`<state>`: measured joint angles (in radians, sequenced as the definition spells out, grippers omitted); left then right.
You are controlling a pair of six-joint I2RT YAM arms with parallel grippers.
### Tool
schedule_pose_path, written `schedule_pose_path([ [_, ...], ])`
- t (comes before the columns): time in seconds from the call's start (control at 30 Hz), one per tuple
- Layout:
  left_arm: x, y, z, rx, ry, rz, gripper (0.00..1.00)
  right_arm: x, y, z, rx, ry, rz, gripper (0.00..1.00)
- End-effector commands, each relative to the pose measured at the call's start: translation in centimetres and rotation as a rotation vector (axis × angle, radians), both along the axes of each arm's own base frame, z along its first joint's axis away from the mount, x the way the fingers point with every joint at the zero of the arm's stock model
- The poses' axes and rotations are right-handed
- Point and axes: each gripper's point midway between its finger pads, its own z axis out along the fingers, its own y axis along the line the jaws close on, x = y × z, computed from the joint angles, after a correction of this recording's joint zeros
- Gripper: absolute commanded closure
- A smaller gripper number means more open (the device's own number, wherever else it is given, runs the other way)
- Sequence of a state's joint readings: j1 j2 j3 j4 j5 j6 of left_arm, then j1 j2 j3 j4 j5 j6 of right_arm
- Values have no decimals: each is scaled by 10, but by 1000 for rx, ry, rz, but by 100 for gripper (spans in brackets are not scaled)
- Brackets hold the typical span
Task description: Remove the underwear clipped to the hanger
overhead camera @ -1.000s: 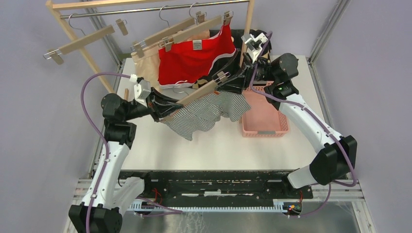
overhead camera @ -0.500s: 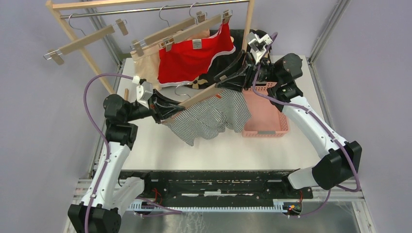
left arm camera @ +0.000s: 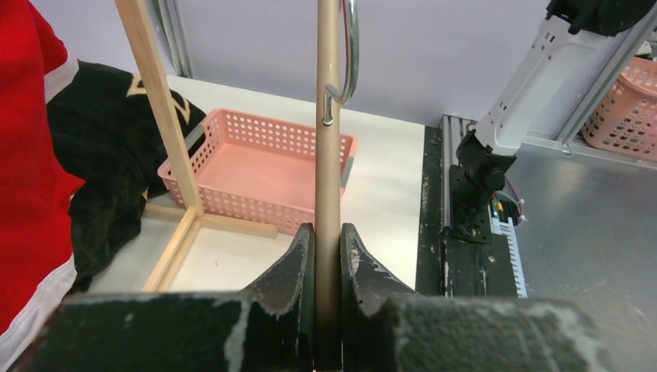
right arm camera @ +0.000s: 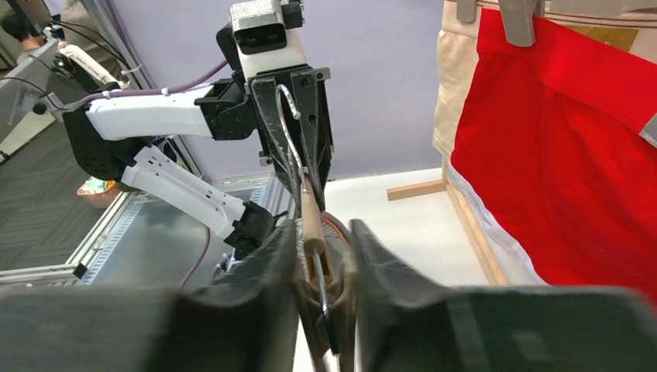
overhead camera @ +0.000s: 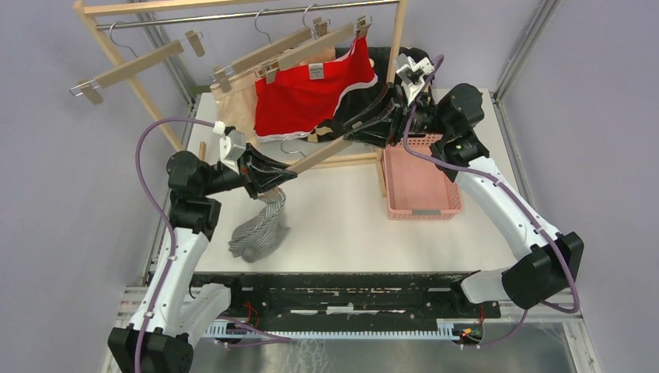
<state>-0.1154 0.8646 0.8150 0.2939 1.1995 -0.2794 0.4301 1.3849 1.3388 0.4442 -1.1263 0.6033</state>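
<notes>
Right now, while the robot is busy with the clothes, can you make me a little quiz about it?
1. Pick one. What do the left fingers and the right fingers both grip?
A) a wooden hanger
B) a spoon
C) a cup
2. True or false: the red underwear is clipped to a hanger on the rail.
3. Fill the gap: the striped underwear droops in a bunch beside the ____ arm.

Key: 1 A; 2 true; 3 left.
</notes>
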Motion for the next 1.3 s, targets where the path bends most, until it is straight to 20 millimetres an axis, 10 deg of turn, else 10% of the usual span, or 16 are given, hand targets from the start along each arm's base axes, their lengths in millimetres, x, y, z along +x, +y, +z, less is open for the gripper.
schedule_pose_path([
  [0.0,3,3,24,-36,-82,57,97,-5,-6,15,19,-76,-64,35],
  [0.07,5,2,24,-38,-77,57,97,0,-10,13,28,-98,-127,5],
  [0.17,5,2,26,-55,-79,58,97,5,-15,8,38,-115,-204,0],
  [1.1,10,-42,51,-309,35,45,97,-20,-2,21,477,-102,-57,15],
  [1.27,6,-50,53,-334,42,9,97,-17,3,20,457,-90,-50,34],
])
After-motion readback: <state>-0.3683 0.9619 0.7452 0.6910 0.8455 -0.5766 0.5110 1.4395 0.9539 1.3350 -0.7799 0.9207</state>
